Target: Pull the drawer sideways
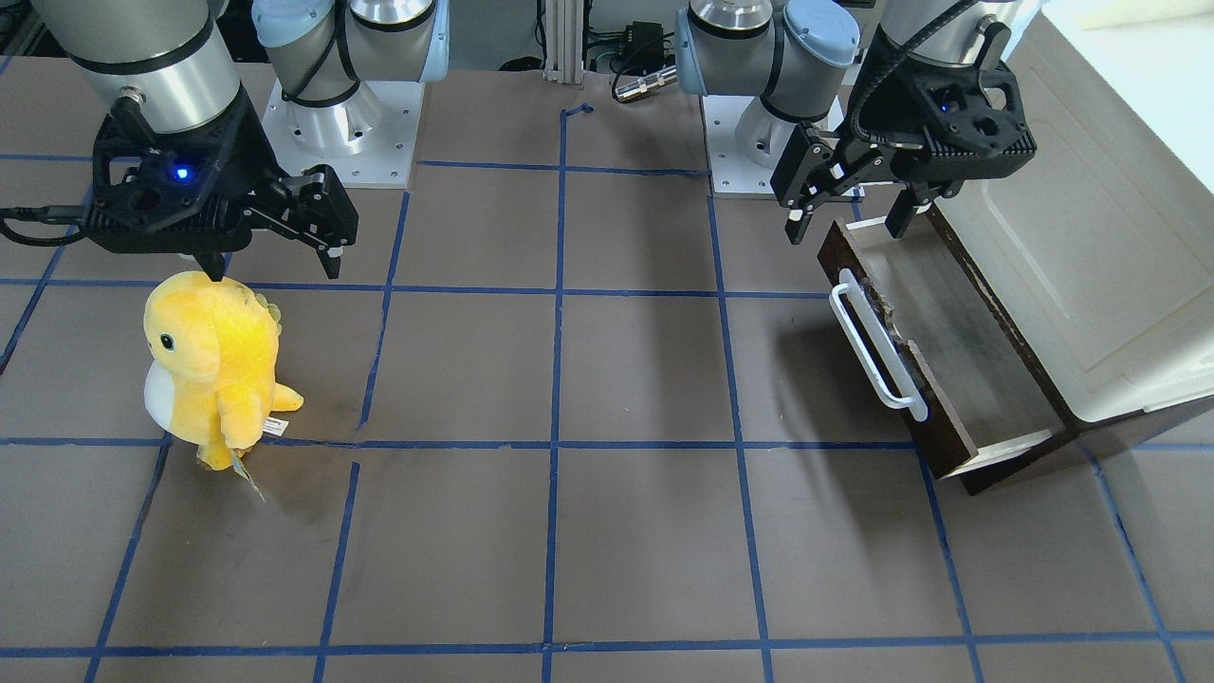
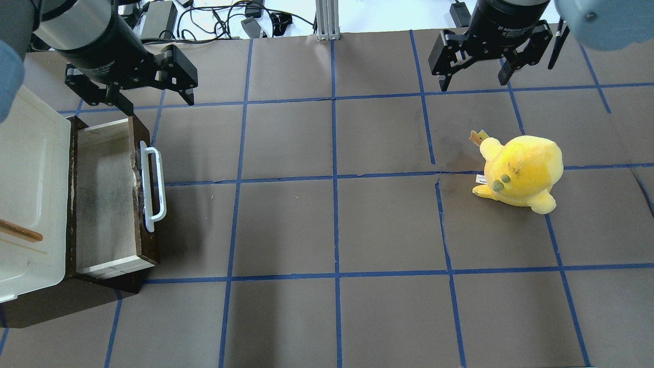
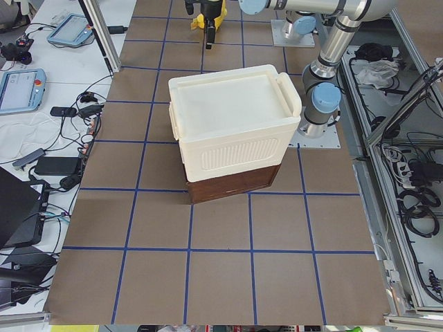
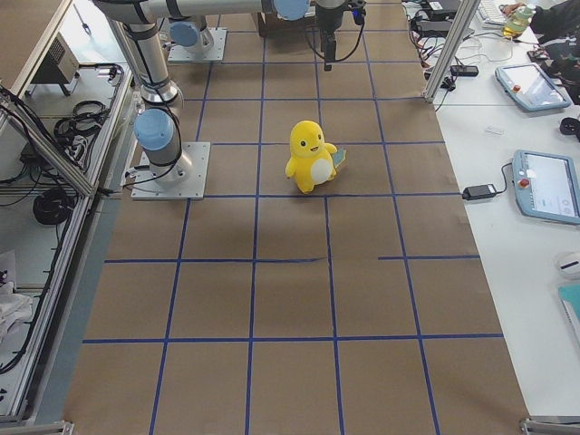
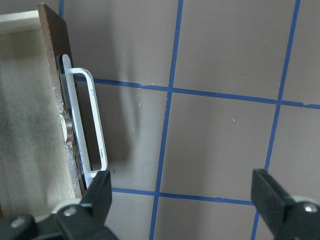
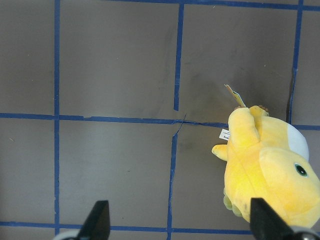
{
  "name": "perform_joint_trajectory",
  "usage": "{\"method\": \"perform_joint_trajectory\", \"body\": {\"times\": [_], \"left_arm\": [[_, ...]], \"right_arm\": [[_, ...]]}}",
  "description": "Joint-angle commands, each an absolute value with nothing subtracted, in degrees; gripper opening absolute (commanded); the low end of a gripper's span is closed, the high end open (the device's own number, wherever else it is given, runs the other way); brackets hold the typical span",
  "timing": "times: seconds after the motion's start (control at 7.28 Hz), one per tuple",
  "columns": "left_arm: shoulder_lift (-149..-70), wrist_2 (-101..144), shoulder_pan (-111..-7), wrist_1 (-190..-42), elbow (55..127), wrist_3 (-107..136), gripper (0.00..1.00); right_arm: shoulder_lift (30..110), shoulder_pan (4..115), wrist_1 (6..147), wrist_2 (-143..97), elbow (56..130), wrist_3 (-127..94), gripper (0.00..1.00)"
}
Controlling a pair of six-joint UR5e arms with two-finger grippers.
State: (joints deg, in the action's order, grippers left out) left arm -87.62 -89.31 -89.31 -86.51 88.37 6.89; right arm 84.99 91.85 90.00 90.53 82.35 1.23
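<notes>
Brown table taped into a blue grid. Far left, the dark brown drawer sticks out of the bottom of the cream cabinet, with its white bar handle facing the middle. The left gripper hangs by the drawer's far corner, fingers spread wide, gripping nothing. The right gripper is spread and empty too, just beyond the yellow dinosaur plush.
</notes>
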Motion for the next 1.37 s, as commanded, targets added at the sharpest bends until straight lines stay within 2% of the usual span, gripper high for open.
{"method": "perform_joint_trajectory", "body": {"times": [0.0,1.24], "left_arm": [[-88.16,-89.56,-89.65,-85.09,88.07,6.60,1.00],[-87.98,-90.62,-89.91,-86.57,89.56,2.37,1.00]], "right_arm": [[84.99,91.85,90.00,90.53,82.35,1.23,1.00],[84.99,91.85,90.00,90.53,82.35,1.23,1.00]]}}
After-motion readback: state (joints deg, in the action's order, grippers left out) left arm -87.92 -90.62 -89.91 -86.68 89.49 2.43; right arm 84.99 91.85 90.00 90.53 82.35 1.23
